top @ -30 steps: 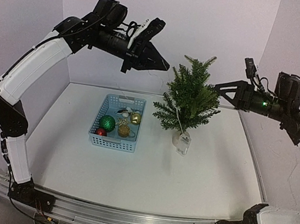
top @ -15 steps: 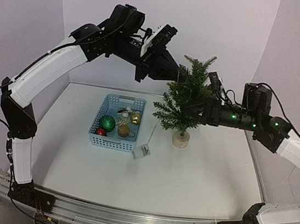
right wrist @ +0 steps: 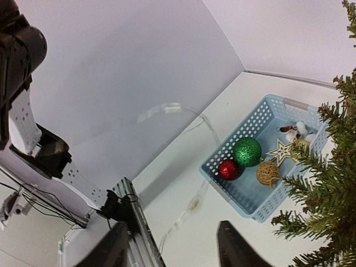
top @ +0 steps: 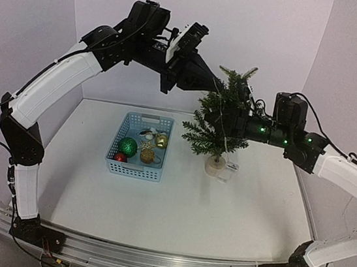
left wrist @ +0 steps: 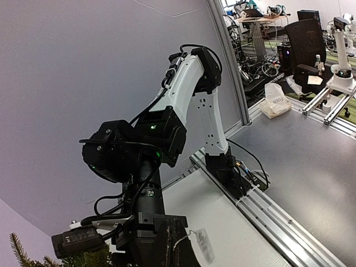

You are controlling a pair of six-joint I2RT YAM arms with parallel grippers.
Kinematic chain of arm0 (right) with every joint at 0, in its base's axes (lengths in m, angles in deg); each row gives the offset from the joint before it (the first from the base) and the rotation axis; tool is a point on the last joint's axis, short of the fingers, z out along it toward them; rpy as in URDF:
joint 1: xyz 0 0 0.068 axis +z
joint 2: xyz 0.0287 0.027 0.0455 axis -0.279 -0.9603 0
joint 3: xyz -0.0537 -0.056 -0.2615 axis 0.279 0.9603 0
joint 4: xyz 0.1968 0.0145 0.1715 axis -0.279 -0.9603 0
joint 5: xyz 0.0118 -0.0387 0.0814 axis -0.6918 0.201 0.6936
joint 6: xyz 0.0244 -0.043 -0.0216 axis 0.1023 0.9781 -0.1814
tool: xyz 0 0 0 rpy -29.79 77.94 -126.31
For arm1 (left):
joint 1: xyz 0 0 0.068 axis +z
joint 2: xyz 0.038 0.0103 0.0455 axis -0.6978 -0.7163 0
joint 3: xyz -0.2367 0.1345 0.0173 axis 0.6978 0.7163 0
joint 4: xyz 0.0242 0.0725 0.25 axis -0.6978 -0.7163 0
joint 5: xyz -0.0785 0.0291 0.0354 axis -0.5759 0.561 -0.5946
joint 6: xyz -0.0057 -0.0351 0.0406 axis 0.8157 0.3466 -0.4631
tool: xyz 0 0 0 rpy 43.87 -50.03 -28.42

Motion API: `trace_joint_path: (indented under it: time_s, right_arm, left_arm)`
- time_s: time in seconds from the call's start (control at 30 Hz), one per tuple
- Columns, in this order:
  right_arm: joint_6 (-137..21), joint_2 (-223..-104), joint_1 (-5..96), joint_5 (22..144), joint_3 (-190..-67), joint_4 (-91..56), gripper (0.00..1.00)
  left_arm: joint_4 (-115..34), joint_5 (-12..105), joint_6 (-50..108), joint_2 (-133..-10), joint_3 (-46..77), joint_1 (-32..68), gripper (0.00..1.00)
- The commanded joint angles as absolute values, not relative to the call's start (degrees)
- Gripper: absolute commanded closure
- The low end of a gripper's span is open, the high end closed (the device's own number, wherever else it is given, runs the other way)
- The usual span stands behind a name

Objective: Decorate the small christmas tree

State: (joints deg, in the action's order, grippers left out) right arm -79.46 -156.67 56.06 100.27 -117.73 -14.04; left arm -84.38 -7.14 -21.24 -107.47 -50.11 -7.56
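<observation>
Counter (top: 173, 225): white and flat; carries the tree and the basket.
Tree (top: 204, 129): small green fir, upright on a round pale base. It stands toward the back of the counter, right of the basket and apart from it.
Basket (top: 133, 170): pale blue with perforated walls, left of centre.
Basket contents: green ball (top: 128, 145), red ball (top: 120, 157), woven gold ball (top: 147, 156) and pale star (right wrist: 280, 151). A white piece lies at the far end, too small to identify.
Left claw (top: 210, 84): raised high, tip just beside the upper left of the tree's crown. Closed on a thin wire.
Wire (right wrist: 172, 105): clear and very fine. It drops from the left claw across the front of the tree; blurred in the right wrist view.
Clear box (top: 229, 171): small, at the wire's low end, just right of the tree's base. Cannot tell whether it is resting or hanging.
Right claw (right wrist: 172, 233): comes in from the right at the tree's mid-height, its tip among the branches in the overhead view. Fingers stand apart, gripping nothing.
</observation>
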Motion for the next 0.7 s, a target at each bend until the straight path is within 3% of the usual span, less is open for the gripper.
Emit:
trace_joint_path:
  time_s: [0.0, 0.17, 0.3, 0.37, 0.53, 0.67]
  right_arm:
    - [-79.88, -159.24, 56.34, 99.88, -121.80, -10.13, 0.63]
    - [-80.07, -161.24, 56.32, 99.55, -124.20, -9.28, 0.57]
    - [-79.51, -161.17, 56.31, 97.51, -124.04, -9.51, 0.89]
    - [-79.28, -160.18, 56.32, 95.50, -122.97, -10.01, 0.99]
    - [-75.34, -156.60, 56.33, 86.92, -124.95, -18.98, 1.00]
    - [-68.86, -153.74, 56.32, 81.38, -133.87, -27.96, 1.00]
  left_arm:
    - [-81.75, -8.53, -19.70, -108.16, -52.78, -7.63, 1.00]
    - [-81.16, -8.57, -19.07, -108.31, -52.77, -7.61, 1.00]
    - [-81.34, -7.82, -18.96, -108.21, -53.26, -7.54, 1.00]
    - [-81.31, -6.92, -18.39, -108.19, -53.79, -7.33, 1.00]
    - [-81.74, -6.82, -17.97, -107.25, -54.30, -3.75, 1.00]
    - [-88.24, -4.34, -27.71, -105.62, -52.26, -2.62, 1.00]
